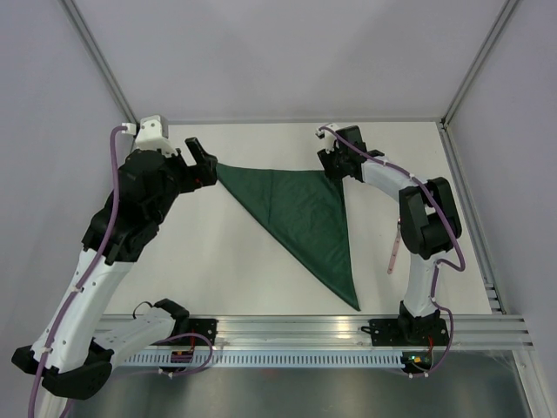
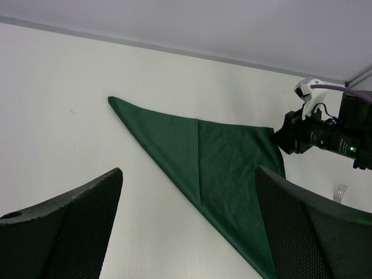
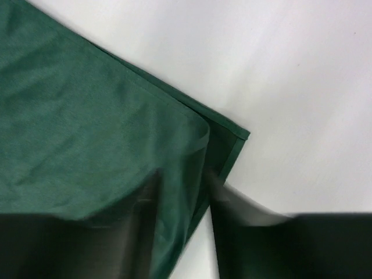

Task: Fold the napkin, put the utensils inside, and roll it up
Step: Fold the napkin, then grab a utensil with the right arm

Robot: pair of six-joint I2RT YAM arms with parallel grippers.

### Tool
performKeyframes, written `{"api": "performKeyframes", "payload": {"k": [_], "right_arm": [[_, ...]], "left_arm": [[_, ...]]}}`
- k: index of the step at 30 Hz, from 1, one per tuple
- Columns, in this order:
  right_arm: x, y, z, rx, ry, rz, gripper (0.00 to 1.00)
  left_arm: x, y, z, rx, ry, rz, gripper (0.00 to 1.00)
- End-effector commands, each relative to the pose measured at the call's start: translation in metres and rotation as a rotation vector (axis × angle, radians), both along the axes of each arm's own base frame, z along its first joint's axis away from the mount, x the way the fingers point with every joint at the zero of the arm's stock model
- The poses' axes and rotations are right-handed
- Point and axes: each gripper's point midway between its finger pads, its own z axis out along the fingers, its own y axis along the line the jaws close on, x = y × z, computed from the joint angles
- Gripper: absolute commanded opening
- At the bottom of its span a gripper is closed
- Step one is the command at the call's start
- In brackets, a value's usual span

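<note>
The dark green cloth napkin lies on the white tabletop, already folded into a triangle. One short side runs along the tabletop's far edge. The other runs down toward the near edge, and the long fold slants between them.

We judge it light, limp and thin. It will sag and crease wherever it is lifted, and a single layer could slide off the one under it. The square corner is the best place to hold it, because the right wrist view shows the two loose layers meeting there, slightly offset. A grip there has to catch both layers.

The right claw sits at that corner. Its jaws stand a little apart, with a raised ridge of cloth between them. We judge that gap too wide to be pinching such thin fabric.

The left claw hangs spread wide high above the tabletop and touches nothing.

The slim fork with a pale pink handle lies near the tabletop's right edge, apart from the cloth and partly behind the right arm. We expect it to be stiff and smooth, and easiest to pinch across the handle.
</note>
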Motion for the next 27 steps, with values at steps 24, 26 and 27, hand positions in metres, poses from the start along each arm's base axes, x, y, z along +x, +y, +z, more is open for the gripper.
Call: {"api": "performKeyframes", "payload": {"k": [24,26,27], "right_arm": [[-0.193,-0.193,0.007,-0.192,0.403,-0.1,0.68],[-0.205,-0.202,0.004,-0.195,0.442,-0.094,0.67],[-0.211,-0.204,0.0,-0.196,0.47,-0.095,0.67]], "left_arm": [[-0.004,-0.028,-0.018,-0.103,-0.076,-0.14,0.99],[-0.004,-0.031,-0.022,-0.113,-0.073,-0.153,0.99],[-0.004,-0.032,-0.023,-0.118,-0.081,-0.158,0.99]]}}
